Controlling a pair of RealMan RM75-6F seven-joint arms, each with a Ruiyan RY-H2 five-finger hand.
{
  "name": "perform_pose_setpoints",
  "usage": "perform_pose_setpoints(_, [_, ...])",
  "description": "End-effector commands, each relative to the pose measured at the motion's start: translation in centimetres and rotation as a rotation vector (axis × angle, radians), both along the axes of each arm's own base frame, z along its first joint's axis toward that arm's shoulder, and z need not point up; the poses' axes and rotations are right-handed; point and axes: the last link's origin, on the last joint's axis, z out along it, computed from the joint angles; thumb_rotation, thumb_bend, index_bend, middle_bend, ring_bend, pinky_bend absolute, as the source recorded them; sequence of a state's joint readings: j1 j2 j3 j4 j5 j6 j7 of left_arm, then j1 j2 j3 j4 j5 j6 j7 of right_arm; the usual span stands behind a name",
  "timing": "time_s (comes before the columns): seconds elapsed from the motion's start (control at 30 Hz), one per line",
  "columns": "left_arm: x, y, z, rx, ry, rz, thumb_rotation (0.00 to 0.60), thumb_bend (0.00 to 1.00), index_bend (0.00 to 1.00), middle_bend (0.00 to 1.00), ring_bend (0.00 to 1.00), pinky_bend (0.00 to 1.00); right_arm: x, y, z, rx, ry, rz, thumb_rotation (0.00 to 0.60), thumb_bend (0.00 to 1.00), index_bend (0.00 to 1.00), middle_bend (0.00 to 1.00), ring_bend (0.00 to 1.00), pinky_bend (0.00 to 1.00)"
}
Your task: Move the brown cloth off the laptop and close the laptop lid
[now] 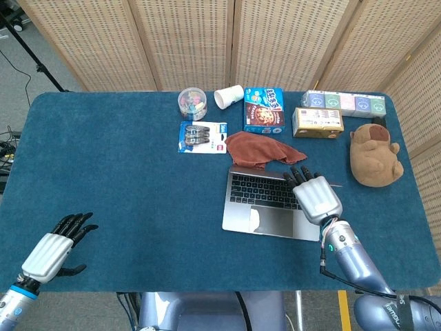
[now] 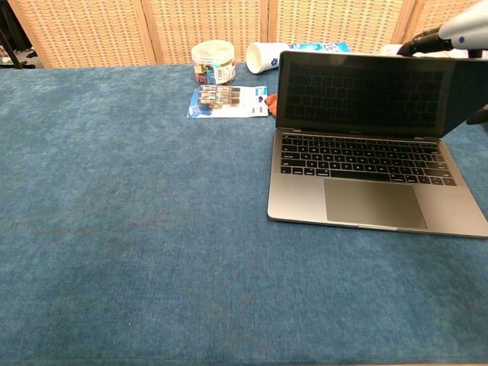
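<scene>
The right hand (image 1: pixel 317 197), fingers extended and gripping nothing, is laid against the back of the laptop lid (image 2: pixel 366 95), which is tilted forward over the keyboard (image 2: pixel 364 160) but not yet shut. The brown cloth (image 1: pixel 260 149) is already off the laptop, lying on the table (image 1: pixel 124 172) just behind it. The left hand (image 1: pixel 54 249) rests open and empty, well apart.

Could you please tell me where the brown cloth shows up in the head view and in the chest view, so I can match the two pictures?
Head view: the brown cloth lies on the table just behind the laptop, centre right.
Chest view: only a small reddish corner peeks out at the left edge of the laptop screen.
Shared landmark: the blue blister pack lies just left of the cloth in both.
</scene>
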State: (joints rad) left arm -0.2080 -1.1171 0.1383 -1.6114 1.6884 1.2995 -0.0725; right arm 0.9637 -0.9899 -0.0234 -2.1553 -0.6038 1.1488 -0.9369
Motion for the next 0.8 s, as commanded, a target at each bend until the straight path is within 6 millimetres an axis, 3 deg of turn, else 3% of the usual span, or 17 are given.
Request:
perform_pose_setpoints(0.03, [-0.1,0.0,0.0,-0.004,-0.001,0.002,0.600,0.15,0.19,0.08,0.05,0.08,-0.3,0.6,-0.1,0.003,0.011,-0.015,0.600,0.30,0.03,0.04,0.09,0.31])
perform_pose_setpoints(0.8, [-1.5,0.5,-0.1,-0.045,0.065,0.073,0.600,0.15,0.21,0.08,0.05,0.08,-1.1,5.3,-0.5,0.040,0.026,-0.062,0.600,0.30,0.02,0.04,0.09,0.32])
